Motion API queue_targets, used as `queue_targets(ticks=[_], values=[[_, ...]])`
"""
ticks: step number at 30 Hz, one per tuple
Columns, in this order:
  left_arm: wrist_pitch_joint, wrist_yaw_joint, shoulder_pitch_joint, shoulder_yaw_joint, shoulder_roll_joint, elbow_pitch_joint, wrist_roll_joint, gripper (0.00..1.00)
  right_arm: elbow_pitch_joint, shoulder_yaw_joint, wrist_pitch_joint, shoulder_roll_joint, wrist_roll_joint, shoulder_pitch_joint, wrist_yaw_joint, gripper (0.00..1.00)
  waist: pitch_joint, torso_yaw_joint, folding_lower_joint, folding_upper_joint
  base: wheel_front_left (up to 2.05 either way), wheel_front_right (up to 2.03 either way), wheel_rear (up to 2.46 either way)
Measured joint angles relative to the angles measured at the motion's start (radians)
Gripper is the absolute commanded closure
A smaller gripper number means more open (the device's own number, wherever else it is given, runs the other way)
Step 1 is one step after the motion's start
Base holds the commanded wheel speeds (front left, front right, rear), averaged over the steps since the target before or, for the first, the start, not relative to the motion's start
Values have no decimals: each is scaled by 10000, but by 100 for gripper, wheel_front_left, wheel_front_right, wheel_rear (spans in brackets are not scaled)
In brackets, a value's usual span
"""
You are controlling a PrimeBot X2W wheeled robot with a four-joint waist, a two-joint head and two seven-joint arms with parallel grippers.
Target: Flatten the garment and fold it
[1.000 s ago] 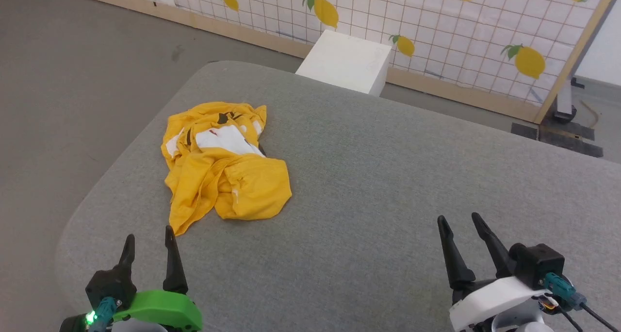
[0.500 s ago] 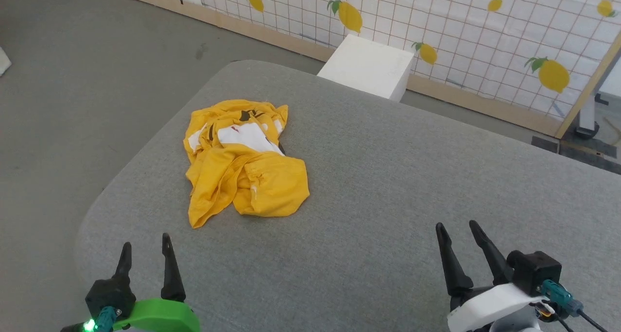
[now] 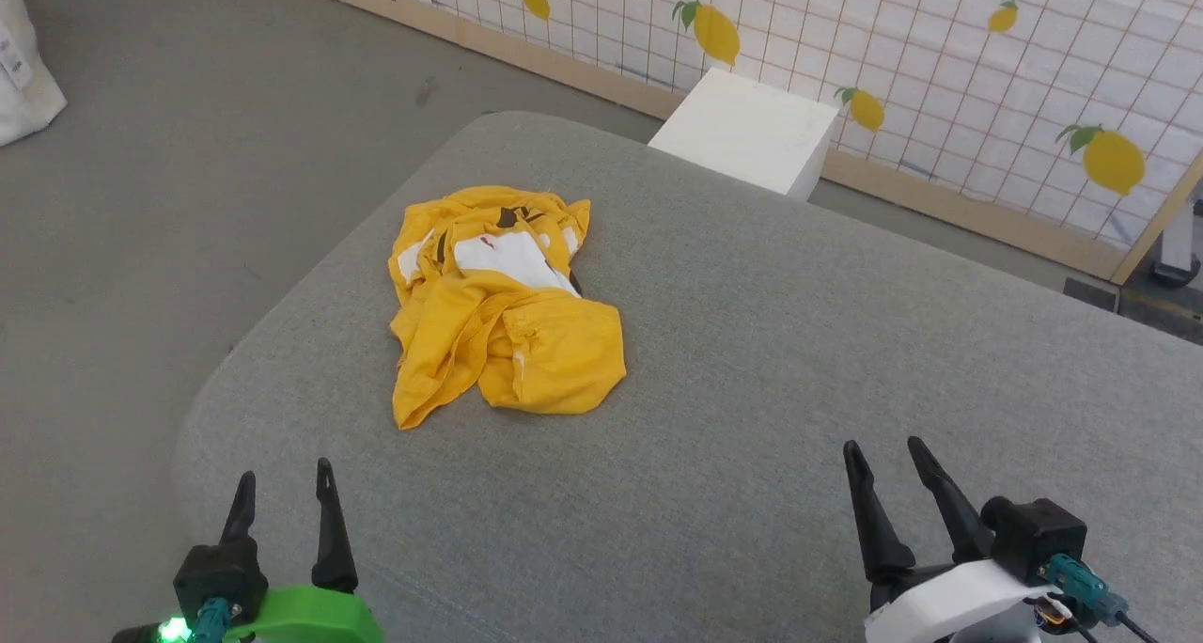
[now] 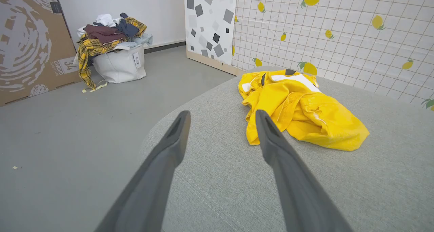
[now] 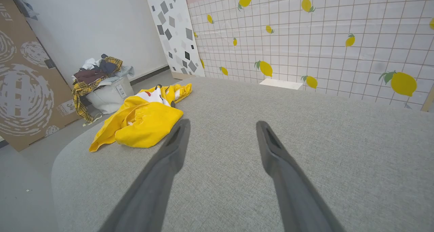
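Observation:
The garment (image 3: 503, 305) is a mustard-yellow T-shirt with white patches and black marks, lying crumpled in a heap on the left part of the grey fabric table (image 3: 799, 361). It also lies ahead of the fingers in the left wrist view (image 4: 301, 106) and off to the left in the right wrist view (image 5: 145, 118). My left gripper (image 3: 285, 478) hovers open near the table's front left corner, well short of the shirt. Near the front right, my right gripper (image 3: 885, 453) is open too, and nothing is between either pair of fingers.
A white box (image 3: 747, 131) stands on the floor behind the table, before a lemon-print grid partition (image 3: 940, 51). A white laundry bag heaped with clothes (image 4: 113, 52) sits on the grey floor to the left, beside a cardboard panel (image 4: 30, 42).
The head camera has turned left, so the whole picture has shifted right. The garment lies as it did and both grippers stay open but have moved slightly left over the table.

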Motion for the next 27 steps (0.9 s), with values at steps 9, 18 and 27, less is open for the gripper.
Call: queue_targets(ticks=[9, 18, 27], values=[[882, -756, -1755, -136, 422, 462, -458, 0, -38, -272, -46, 2, -176, -30, -2, 0, 559, -22, 0, 0, 0, 0, 0], [3373, -1716, -6138, 77, 817, 3003, -2238, 0, -1116, -765, 782, 6, -1058, -344, -2, 0, 1618, -345, 1, 0, 0, 0, 0], [6608, -1396, -8861, 646, 1062, 6236, -3595, 0, -2692, -1298, 1707, 8, -1812, -344, -2, 0, 2983, -1108, 1, 1, 0, 0, 0]])
